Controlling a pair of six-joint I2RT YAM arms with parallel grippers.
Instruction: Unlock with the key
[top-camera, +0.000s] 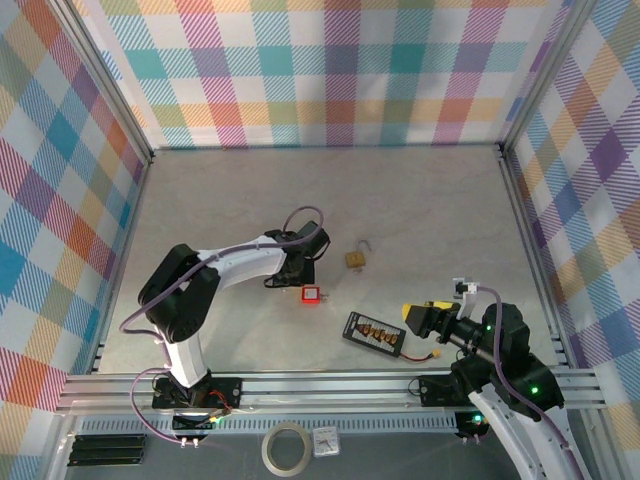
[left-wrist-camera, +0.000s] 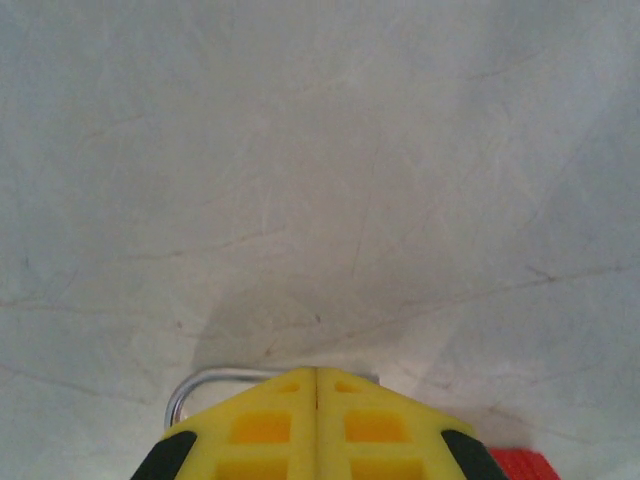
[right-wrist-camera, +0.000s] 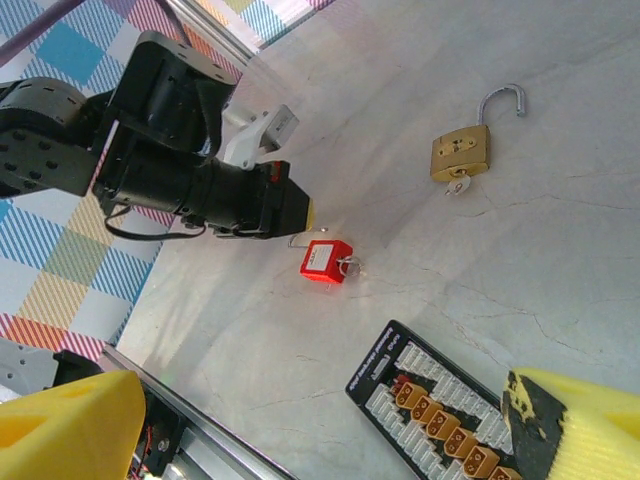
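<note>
On table (right-wrist-camera: 560, 260), key (right-wrist-camera: 456, 186) in brass padlock (right-wrist-camera: 460, 153)

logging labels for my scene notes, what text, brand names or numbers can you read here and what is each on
No text here can be read and quoted.
Red padlock: white label on its face, print too small to read.
Black connector board: white lettering along its edge, too blurred to read.
Brass padlock: no legible marking on its face.
</note>
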